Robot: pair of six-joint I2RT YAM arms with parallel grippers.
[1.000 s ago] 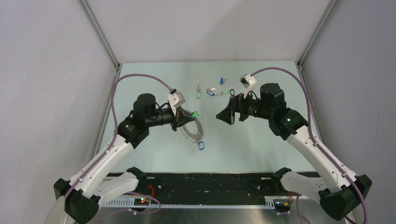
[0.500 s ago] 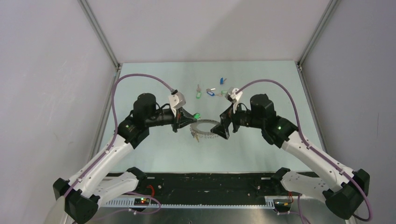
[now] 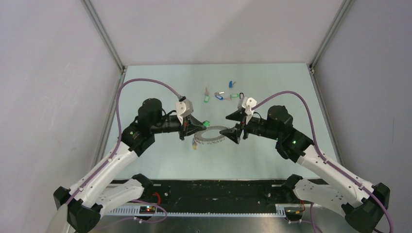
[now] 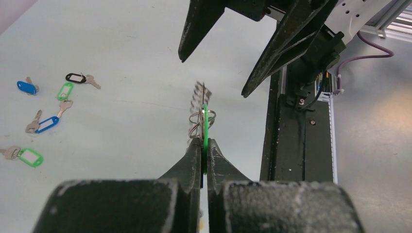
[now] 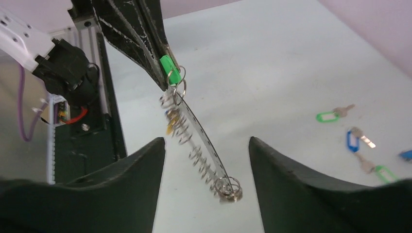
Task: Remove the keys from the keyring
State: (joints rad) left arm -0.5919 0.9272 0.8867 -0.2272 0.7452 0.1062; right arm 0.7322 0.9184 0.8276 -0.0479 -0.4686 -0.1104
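**Keyring held aloft, task part-way.** I am holding the keyring (image 3: 213, 135) above the worktop (image 3: 160, 160), held by the left arm alone. The left end effector (image 4: 204, 145) is clenching the green tag (image 5: 169, 64) of a key threaded at the keyring's left end. The right end effector (image 5: 206, 143) is standing released, its fingers spread either side of the keyring's right end and apparently not touching it. Several loose keys (image 3: 221, 95), tagged green, blue and black, are lying beyond the keyring, well apart from it. I am judging the task well advanced but unfinished. The green-tagged key is not yet off, and a small yellowish item (image 5: 170, 127) is hanging under the keyring, though I cannot tell whether that is a key.
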